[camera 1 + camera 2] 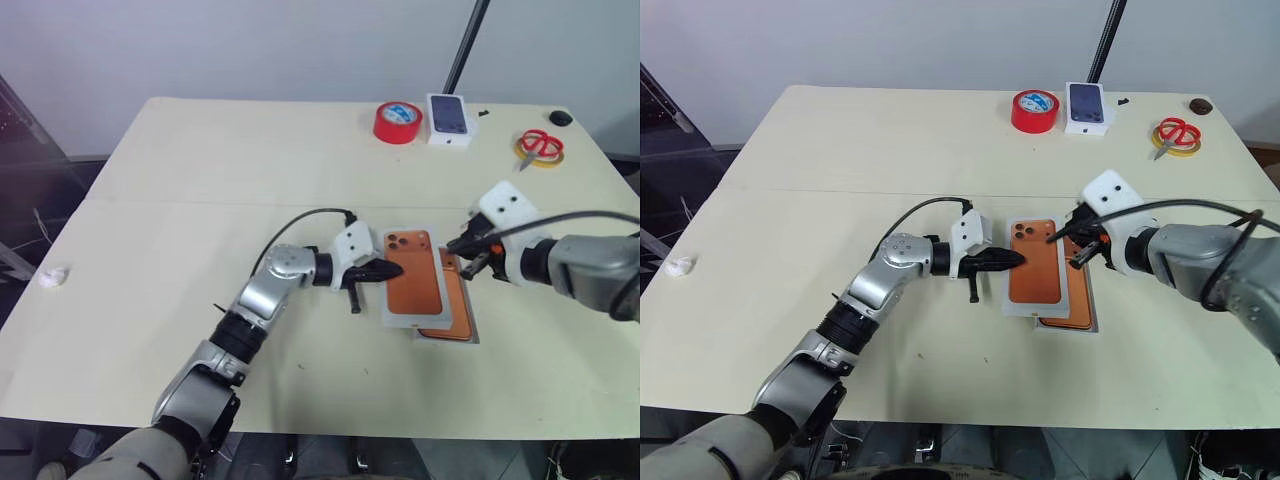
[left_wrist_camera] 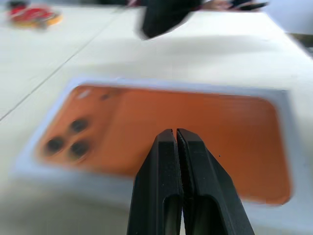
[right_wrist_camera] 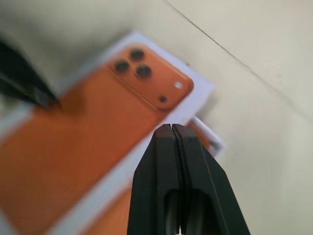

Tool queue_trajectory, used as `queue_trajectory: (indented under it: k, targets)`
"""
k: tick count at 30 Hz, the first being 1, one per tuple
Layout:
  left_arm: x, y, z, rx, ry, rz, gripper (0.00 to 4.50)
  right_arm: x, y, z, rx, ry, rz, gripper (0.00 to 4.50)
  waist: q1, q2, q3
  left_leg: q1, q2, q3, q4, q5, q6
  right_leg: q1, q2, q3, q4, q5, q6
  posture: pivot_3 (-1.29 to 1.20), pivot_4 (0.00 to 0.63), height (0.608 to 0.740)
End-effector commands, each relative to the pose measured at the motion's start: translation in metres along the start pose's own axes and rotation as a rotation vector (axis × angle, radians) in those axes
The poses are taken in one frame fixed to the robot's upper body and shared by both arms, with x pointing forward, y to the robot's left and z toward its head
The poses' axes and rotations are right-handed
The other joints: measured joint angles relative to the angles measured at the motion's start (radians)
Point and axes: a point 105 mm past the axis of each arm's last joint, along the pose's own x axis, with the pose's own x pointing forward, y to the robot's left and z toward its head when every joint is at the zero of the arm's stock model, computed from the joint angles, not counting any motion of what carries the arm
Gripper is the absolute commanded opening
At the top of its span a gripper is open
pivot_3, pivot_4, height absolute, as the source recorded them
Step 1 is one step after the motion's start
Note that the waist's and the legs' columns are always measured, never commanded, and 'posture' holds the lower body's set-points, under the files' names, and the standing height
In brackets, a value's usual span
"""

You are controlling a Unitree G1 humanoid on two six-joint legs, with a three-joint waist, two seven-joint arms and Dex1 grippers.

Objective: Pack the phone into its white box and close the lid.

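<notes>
The copper-orange phone (image 1: 415, 282) lies back up, lenses at its far end, inside the shallow white box (image 1: 389, 316). The lid, orange picture up, rests partly on the box (image 1: 456, 318), which sticks out at the lid's right and near side. My left gripper (image 1: 396, 270) is shut and points right, its tip at the lid's left edge over the phone (image 2: 171, 117) picture. My right gripper (image 1: 456, 246) is shut and empty, hovering above the box's far right side. In the right wrist view its tip (image 3: 171, 128) hangs over the lid's edge (image 3: 193, 105), near the pictured lenses.
At the table's far edge stand a red tape roll (image 1: 398, 122), a smaller white box with a dark phone picture (image 1: 449, 118), red-handled scissors on a yellow ring (image 1: 540, 147) and a small black object (image 1: 561, 117). A black pole (image 1: 467, 45) rises behind.
</notes>
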Motion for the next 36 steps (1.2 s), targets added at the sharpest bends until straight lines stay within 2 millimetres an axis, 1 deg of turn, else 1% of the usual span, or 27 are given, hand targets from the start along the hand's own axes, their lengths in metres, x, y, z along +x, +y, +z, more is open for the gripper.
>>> queue_trajectory:
  k: [1, 3, 6, 8, 11, 13, 16, 19, 24, 30, 36]
  targets:
    - [-0.017, 0.018, 0.007, 0.011, 0.03, 0.098, 0.13, 0.004, 0.0, -0.003, -0.154, 0.003, -0.019, 0.01, 0.0, 0.0, 0.0, 0.0, 0.0, 0.0, 0.0, 0.0, 0.0, 0.0, 0.0, 0.0, 0.0, 0.0, 0.0, 0.0, 0.15, 0.74]
    - [-0.027, 0.024, 0.0, 0.004, 0.094, 0.13, 0.13, 0.009, -0.002, -0.01, -0.187, 0.02, -0.031, 0.01, 0.001, 0.0, 0.0, 0.0, 0.0, 0.0, 0.0, 0.0, 0.0, -0.001, 0.0, 0.0, 0.001, 0.0, 0.0, 0.0, 0.15, 0.74]
    - [-0.033, 0.023, -0.013, 0.029, 0.19, 0.113, 0.13, 0.015, -0.002, -0.015, -0.208, 0.032, -0.032, 0.01, 0.002, 0.0, 0.0, 0.0, 0.0, 0.0, 0.0, 0.0, -0.001, -0.001, 0.0, 0.0, 0.001, 0.0, 0.0, 0.0, 0.15, 0.74]
    - [-0.031, 0.02, -0.019, 0.033, 0.229, 0.095, 0.13, 0.018, -0.001, -0.015, -0.207, 0.029, -0.026, 0.01, 0.005, 0.0, 0.0, 0.0, 0.0, 0.0, 0.0, 0.0, -0.001, -0.001, 0.0, 0.0, 0.001, 0.0, 0.0, 0.0, 0.15, 0.74]
    - [-0.019, 0.011, -0.021, 0.054, 0.254, 0.048, 0.13, 0.021, 0.002, -0.015, -0.207, 0.026, -0.014, 0.01, 0.013, 0.0, 0.0, 0.0, 0.0, 0.0, 0.0, 0.0, -0.001, -0.001, 0.0, 0.0, 0.001, 0.0, 0.0, 0.0, 0.15, 0.74]
    - [-0.009, 0.007, -0.018, 0.067, 0.242, 0.027, 0.13, 0.022, 0.005, -0.016, -0.205, 0.029, -0.001, 0.01, 0.023, 0.0, 0.0, 0.0, 0.0, 0.0, 0.0, 0.0, -0.001, -0.001, 0.0, 0.0, 0.001, 0.0, 0.0, 0.0, 0.15, 0.74]
    - [0.006, 0.003, -0.012, 0.06, 0.216, 0.008, 0.13, 0.021, 0.007, -0.017, -0.215, 0.033, 0.009, 0.01, 0.025, 0.0, 0.0, 0.0, 0.0, 0.0, 0.001, 0.001, -0.001, -0.001, 0.0, 0.0, 0.001, 0.0, 0.0, 0.0, 0.15, 0.74]
    - [0.023, -0.006, -0.002, 0.065, 0.18, -0.033, 0.13, 0.018, 0.008, -0.018, -0.222, 0.038, 0.01, 0.01, 0.023, 0.0, 0.0, 0.0, -0.001, 0.0, 0.001, 0.001, -0.001, -0.001, 0.0, 0.0, 0.001, 0.0, 0.0, 0.0, 0.15, 0.74]
    - [0.043, -0.021, 0.017, 0.07, 0.109, -0.097, 0.13, 0.011, 0.006, -0.024, -0.22, 0.066, -0.005, 0.01, 0.023, 0.0, 0.0, 0.0, -0.001, 0.0, 0.001, 0.001, -0.001, -0.001, 0.0, 0.0, 0.002, 0.0, 0.0, 0.0, 0.15, 0.74]
    - [0.053, -0.03, 0.023, 0.09, 0.098, -0.133, 0.13, 0.002, 0.005, -0.033, -0.199, 0.099, -0.015, 0.01, 0.023, 0.0, 0.0, 0.0, -0.001, 0.0, 0.001, 0.001, -0.001, -0.001, 0.0, 0.0, 0.002, 0.0, 0.0, 0.0, 0.15, 0.74]
    - [0.06, -0.032, 0.025, 0.11, 0.1, -0.148, 0.13, -0.007, 0.008, -0.051, -0.166, 0.155, -0.014, 0.01, 0.025, 0.0, 0.0, 0.0, -0.001, 0.0, 0.001, 0.001, -0.001, 0.0, 0.0, 0.0, 0.002, 0.0, 0.0, 0.0, 0.15, 0.74]
